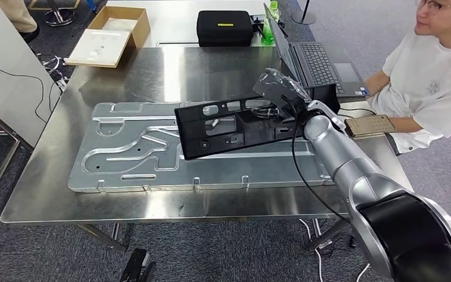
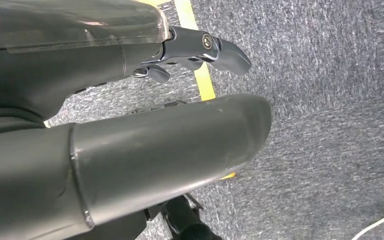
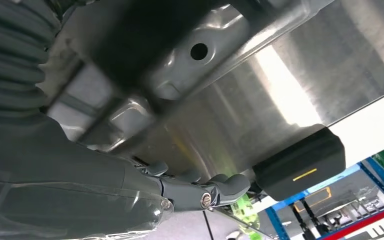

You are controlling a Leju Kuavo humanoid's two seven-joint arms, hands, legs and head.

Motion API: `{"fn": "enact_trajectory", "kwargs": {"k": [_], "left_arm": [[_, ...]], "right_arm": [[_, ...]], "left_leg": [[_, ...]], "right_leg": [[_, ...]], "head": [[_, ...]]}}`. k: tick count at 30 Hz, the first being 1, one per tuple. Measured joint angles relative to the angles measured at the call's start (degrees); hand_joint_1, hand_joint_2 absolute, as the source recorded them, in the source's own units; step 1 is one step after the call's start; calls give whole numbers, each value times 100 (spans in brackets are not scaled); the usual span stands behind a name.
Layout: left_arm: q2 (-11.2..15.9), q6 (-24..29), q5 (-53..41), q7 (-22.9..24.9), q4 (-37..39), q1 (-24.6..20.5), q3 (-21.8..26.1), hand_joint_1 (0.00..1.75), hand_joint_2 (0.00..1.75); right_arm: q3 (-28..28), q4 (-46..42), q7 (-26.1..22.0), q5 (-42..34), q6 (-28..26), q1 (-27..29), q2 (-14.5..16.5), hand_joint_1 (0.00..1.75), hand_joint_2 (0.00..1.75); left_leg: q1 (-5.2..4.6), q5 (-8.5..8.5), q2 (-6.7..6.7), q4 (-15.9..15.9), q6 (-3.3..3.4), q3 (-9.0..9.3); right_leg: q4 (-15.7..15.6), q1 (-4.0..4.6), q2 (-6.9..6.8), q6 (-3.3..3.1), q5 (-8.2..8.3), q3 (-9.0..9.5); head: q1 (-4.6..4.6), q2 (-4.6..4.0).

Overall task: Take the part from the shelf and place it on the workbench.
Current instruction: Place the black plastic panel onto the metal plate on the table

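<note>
A long black plastic part (image 1: pixel 229 129) with several cut-outs hangs tilted just over a grey pressed metal plate (image 1: pixel 129 153) lying on the steel workbench (image 1: pixel 123 76). My right hand (image 1: pixel 282 88) grips the part's right end, with the silver arm reaching in from the lower right. In the right wrist view the part (image 3: pixel 130 40) is a dark blur close to my right hand (image 3: pixel 80 170), above the plate (image 3: pixel 200 65). My left hand (image 2: pixel 130 145) hangs over grey carpet, its fingers (image 2: pixel 205 47) apart and holding nothing.
A person (image 1: pixel 434 82) sits at the workbench's right side, beside a laptop (image 1: pixel 317 64) and a phone (image 1: pixel 370 125). A black case (image 1: pixel 224 27), a green bottle (image 1: pixel 268 29) and a cardboard box (image 1: pixel 120 26) with a white tray (image 1: pixel 97 47) stand at the back.
</note>
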Motion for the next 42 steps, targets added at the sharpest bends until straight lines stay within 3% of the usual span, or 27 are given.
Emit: {"fn": "enact_trajectory", "kwargs": {"k": [2, 3, 7, 9, 11, 12, 13, 14, 17, 19, 22, 24, 26, 27, 28, 29, 31, 33, 36, 38, 40, 42], "left_arm": [[1, 5, 0, -3, -1, -6, 0, 0, 0], [2, 7, 0, -6, -1, -10, 0, 0, 0], [7, 9, 0, -14, -1, -5, 0, 0, 0], [9, 9, 0, -14, -1, -6, 0, 0, 0], [9, 13, 2, -14, -1, -5, 0, 0, 0], [9, 17, 3, -14, -1, 2, 0, 0, 0], [9, 21, 4, -15, 0, 9, 0, 0, 0], [11, 28, 6, -18, 0, 15, 0, 0, 0], [22, 60, 9, -39, -1, 8, 0, 0, 0], [28, 75, 8, -48, 0, -1, -2, 0, 0], [23, 96, -1, -49, 0, 16, -7, 0, 0], [7, 114, -19, -49, 0, 17, -18, 0, 0], [-10, 134, -44, -49, 0, 12, -37, 0, 0], [-17, 149, -53, -49, 1, 14, -46, 0, 0], [-27, 163, -57, -49, 0, 18, -51, 0, 0], [-35, 178, -57, -49, 0, 23, -54, 0, 0], [-55, 199, -57, -49, -1, 26, -64, 0, 0], [-63, 210, -56, -49, 0, 11, -79, 0, 0], [-64, 216, -50, -58, 0, -3, -92, 0, 0], [-64, 217, -45, -65, 0, -2, -95, 0, 0], [-65, 220, -44, -68, 0, -1, -98, 0, 0], [-66, 223, -43, -67, 1, 6, -102, 0, 0]], "right_arm": [[-3, 21, 1, -3, 2, -24, 1, 0, 0], [-3, 32, 1, -4, 4, -29, 1, 0, 0], [-5, 66, 2, -9, 7, -32, -6, 0, 0], [-5, 69, 2, -11, 3, -39, -3, 0, 0], [-5, 81, 7, 1, -11, -33, 0, 0, 0], [-5, 92, 12, 13, -25, -24, 1, 0, 0], [-5, 101, 16, 26, -46, -14, 1, 0, 0], [-5, 107, 12, 40, -78, -7, 2, 0, 0], [-5, 83, -135, 83, -315, 4, 16, 0, 0], [-5, -21, -403, 116, -668, 64, 20, 0, 0], [-36, -457, -968, 161, -1368, 342, 20, 0, 0], [-114, -1000, -1303, 263, -1912, 625, 20, 0, 0], [-192, -1691, -1490, 418, -2377, 998, 21, 0, 0], [-216, -2081, -1527, 498, -2545, 1217, 21, 0, 0], [-227, -2454, -1534, 576, -2665, 1440, 25, 0, 0], [-231, -2812, -1526, 668, -2770, 1639, 33, 0, 0], [-232, -3443, -1457, 937, -2962, 1909, 72, 0, 0], [-205, -3878, -1350, 1223, -3052, 2055, 133, 0, 0], [-82, -4246, -1246, 1454, -2941, 2267, 192, 0, 0], [21, -4424, -1241, 1506, -2886, 2379, 213, 0, 0], [133, -4576, -1258, 1560, -2914, 2454, 237, 0, 0], [226, -4668, -1264, 1591, -2948, 2548, 247, 0, 0]], "left_leg": [[-17, -50, -4, 58, -54, -15], [-27, -65, -5, 73, -81, -21], [-15, -145, -2, 134, -195, -36], [-5, -415, 1, 585, -239, -225], [-5, -738, 0, 1347, -262, -590], [-5, -798, 1, 1614, -265, -734], [-7, -751, 1, 1688, -258, -790], [-10, -598, 1, 1533, -241, -734], [-41, -56, 0, 439, -133, -239], [-69, 8, 0, 91, -87, -80], [-45, 37, 3, -13, -37, -25], [-12, 72, 12, -79, 17, 14], [-16, 71, 12, -85, 42, 19], [-16, 65, 10, -82, 46, 19], [-13, 59, 5, -76, 44, 20], [-10, 50, -2, -65, 36, 19], [-5, 12, -15, -18, -5, 16], [-23, -36, -15, 42, -68, 0], [-28, -55, -15, 45, -159, 0], [-11, -164, -13, 173, -217, -49], [-2, -483, -6, 710, -257, -284], [-1, -830, -5, 1484, -284, -648]], "right_leg": [[-632, 11, -10, -13, 235, 302], [-785, 20, -11, -29, 255, 373], [-862, 31, -4, -170, 239, 414], [-896, 18, -8, -241, 245, 450], [-897, 35, -8, -273, 233, 463], [-896, 47, -7, -280, 229, 468], [-894, 59, -6, -285, 224, 474], [-892, 69, -4, -288, 219, 485], [-885, 94, 5, -271, 196, 515], [-891, 104, 9, -224, 202, 503], [-887, 112, 6, -135, 179, 502], [-560, 112, 5, -86, -44, 365], [163, 90, 4, -49, -399, 24], [486, 75, 3, -31, -507, -138], [643, 57, 1, -16, -514, -224], [583, 36, -3, -6, -414, -202], [-99, 2, -15, -6, -51, 126], [-710, 14, -19, -38, 149, 434], [-841, 46, -11, -129, 156, 501], [-873, 35, -37, -211, 174, 515], [-893, 28, -87, -273, 181, 523], [-891, 48, -146, -299, 173, 522]], "head": [[-3, 0], [-4, 0], [-5, 0], [-8, 0], [-10, 0], [-10, 0], [-10, 0], [-10, 0], [-9, 0], [-9, 0], [-8, 0], [-6, 0], [-5, 0], [-5, 0], [-6, 0], [-5, 0], [-5, 0], [-7, 0], [-9, 0], [-8, 0], [-9, 0], [-10, 0]]}}
